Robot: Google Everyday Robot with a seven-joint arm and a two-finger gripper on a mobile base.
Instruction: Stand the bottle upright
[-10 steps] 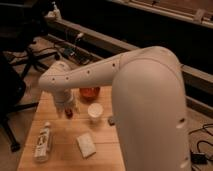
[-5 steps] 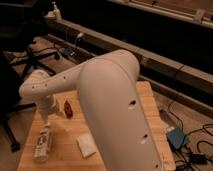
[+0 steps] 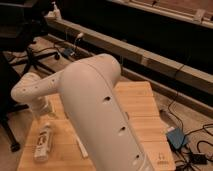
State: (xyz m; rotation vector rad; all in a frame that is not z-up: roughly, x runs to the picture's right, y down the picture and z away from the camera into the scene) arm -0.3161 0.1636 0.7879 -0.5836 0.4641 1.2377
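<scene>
The bottle lies flat on the front left part of the wooden table. It is slim and clear-whitish, with a pale label, and its cap end points away from me. My gripper hangs from the wrist at the left and sits just above the bottle's far end. It does not touch the bottle. The thick white arm sweeps across the middle of the view and hides much of the tabletop.
A sliver of a white thing shows beside the arm, to the right of the bottle. An office chair stands on the floor to the left. A blue box and cables lie on the floor at the right, and a long rail runs behind the table.
The arm has swung closer and lower over the table's left side, bringing the gripper down toward the bottle. It now hides the things that stood in the middle of the table.
</scene>
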